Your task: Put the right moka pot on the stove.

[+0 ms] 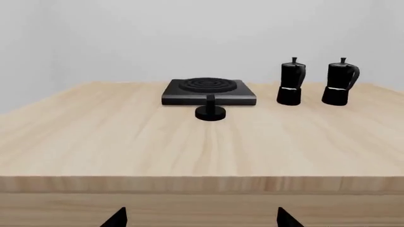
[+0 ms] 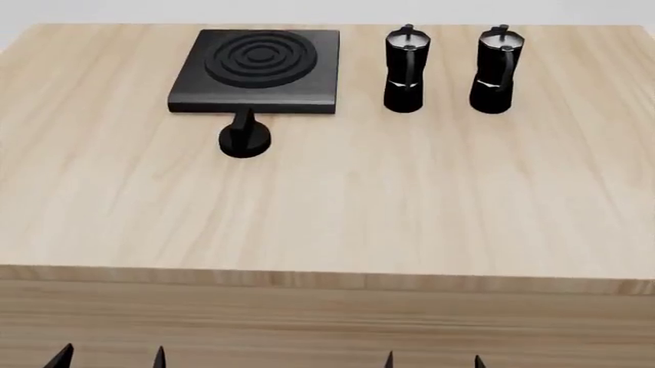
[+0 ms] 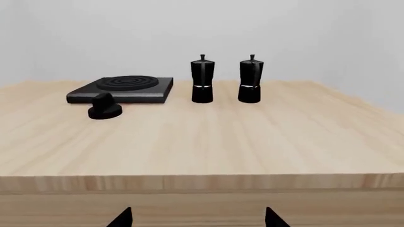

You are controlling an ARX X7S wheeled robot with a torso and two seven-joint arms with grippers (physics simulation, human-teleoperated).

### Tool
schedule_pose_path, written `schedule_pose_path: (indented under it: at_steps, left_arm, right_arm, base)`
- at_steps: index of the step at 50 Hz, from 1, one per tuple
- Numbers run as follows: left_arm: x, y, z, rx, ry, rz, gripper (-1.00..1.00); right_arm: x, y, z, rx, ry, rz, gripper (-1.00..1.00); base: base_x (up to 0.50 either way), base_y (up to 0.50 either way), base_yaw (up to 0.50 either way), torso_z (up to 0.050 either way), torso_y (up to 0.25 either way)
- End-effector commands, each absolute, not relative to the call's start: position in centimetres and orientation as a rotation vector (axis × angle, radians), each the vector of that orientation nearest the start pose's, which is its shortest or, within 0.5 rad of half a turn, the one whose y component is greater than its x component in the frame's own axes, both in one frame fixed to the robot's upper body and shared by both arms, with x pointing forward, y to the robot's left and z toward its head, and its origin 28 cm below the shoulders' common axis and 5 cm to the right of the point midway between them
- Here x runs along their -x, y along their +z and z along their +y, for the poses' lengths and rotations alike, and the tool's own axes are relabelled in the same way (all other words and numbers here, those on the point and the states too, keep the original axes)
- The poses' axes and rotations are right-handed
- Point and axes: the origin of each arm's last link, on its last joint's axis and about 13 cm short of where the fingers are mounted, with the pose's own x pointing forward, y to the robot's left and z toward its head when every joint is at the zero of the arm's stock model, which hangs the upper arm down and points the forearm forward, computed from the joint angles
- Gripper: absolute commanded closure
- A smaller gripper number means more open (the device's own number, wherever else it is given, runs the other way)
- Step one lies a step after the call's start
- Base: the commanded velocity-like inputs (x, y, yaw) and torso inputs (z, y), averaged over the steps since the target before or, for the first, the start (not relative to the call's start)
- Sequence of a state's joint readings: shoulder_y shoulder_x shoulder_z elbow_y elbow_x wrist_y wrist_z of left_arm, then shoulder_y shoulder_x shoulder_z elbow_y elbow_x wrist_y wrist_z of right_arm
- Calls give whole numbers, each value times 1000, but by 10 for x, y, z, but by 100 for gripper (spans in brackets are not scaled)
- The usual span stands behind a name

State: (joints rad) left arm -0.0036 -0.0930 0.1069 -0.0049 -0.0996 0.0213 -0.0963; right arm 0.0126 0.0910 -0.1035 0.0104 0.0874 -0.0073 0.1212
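Two identical black moka pots stand upright at the table's far side. The right moka pot is the one farther right, also in the left wrist view and right wrist view. The other pot stands just left of it. The stove, a flat black slab with raised rings, lies at the far left of centre, also in the wrist views. My left gripper and right gripper are open and empty, below the table's front edge, far from the pots.
A small round black knob sits on the table just in front of the stove. The wooden table spans the view, its front edge close above my fingertips. A plain pale wall lies behind.
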Motion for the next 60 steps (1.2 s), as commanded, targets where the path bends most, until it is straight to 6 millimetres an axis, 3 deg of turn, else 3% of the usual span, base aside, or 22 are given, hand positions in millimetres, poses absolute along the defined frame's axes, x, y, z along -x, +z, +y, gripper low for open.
schedule_pose_path:
  at_steps: [1,60]
  left_arm:
    - [-211,12,206,1,-9,-6,-100]
    - [-211,12,205,0,-5,-6,-100]
  right_arm:
    - [-213,13,-97,15,-27,0,-100]
    - [-213,10,-97,14,-23,-5,-100]
  base:
    - [0,0,0,50,31]
    - [238,76,0,1,0]
